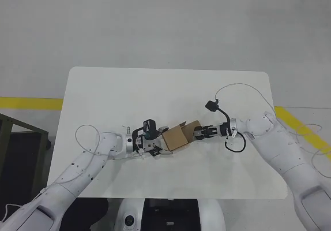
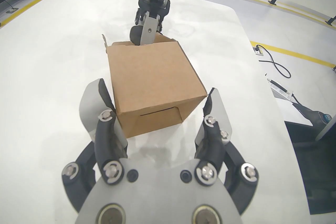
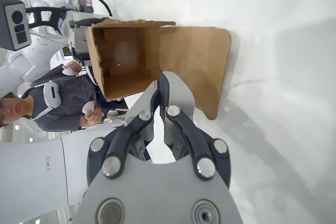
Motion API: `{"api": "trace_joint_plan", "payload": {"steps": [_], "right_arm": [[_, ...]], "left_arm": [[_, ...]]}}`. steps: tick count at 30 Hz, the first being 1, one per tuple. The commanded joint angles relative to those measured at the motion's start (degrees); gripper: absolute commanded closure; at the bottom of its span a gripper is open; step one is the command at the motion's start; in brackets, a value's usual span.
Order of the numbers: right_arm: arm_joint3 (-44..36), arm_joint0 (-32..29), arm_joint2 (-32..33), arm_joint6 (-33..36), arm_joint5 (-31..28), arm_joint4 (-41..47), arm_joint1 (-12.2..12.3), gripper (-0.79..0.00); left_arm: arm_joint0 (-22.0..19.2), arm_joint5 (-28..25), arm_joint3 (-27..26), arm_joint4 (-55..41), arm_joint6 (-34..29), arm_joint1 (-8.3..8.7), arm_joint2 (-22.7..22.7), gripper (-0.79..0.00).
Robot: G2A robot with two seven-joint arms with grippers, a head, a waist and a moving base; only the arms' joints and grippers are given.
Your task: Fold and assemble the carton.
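Observation:
A brown carton (image 1: pixel 177 137) lies on its side near the middle of the white table (image 1: pixel 125 92). Its closed end (image 2: pixel 155 78) faces my left gripper (image 2: pixel 157 88), which is open with one finger (image 2: pixel 105 101) against a carton corner and the other just beside the opposite corner. The open end (image 3: pixel 120 57) faces my right gripper (image 3: pixel 159 88), which is shut and empty beside the flap. One flap (image 3: pixel 194 64) is spread flat on the table beside that end. In the top view the left gripper (image 1: pixel 157 145) and right gripper (image 1: pixel 198 133) flank the carton.
Wide bare table surface lies behind the carton toward the far edge (image 1: pixel 171 70). A thin cable (image 1: pixel 243 86) arcs over the table's right part and another loops at the left (image 1: pixel 87 136). A green-framed rack (image 1: pixel 4 150) stands off the left edge.

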Motion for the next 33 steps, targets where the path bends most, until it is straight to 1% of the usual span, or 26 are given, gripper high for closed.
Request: {"api": "trace_joint_plan", "payload": {"steps": [1,8,16,19,23,33], "right_arm": [[-0.37,0.03,-0.23,0.76,-0.04,0.38,-0.17,0.000],[-0.42,0.15,-2.41,1.09,0.19,1.76,-1.75,0.000],[2.49,0.89,-3.82,2.02,-0.61,4.71,-3.43,0.000],[3.34,0.40,-3.93,2.32,-0.81,6.26,-3.81,0.000],[3.81,-0.67,-4.02,1.10,-0.10,7.45,-4.23,0.000],[3.05,-3.10,-3.61,-0.07,0.94,9.67,-4.77,0.000]], "left_arm": [[0.02,0.02,0.04,-0.01,-0.18,-0.03,0.05,-0.643],[-0.11,-0.10,0.00,-0.17,-0.24,-0.17,0.12,-0.640],[-0.36,-0.51,0.23,0.00,-0.47,-0.26,0.13,-0.650],[-0.43,-0.54,0.33,-0.02,-0.45,-0.36,0.32,-0.659],[-0.65,-0.41,0.65,-0.01,-0.35,-0.60,0.81,-0.665],[-0.96,-0.11,1.66,0.09,0.26,-0.84,0.97,-0.674]]}}
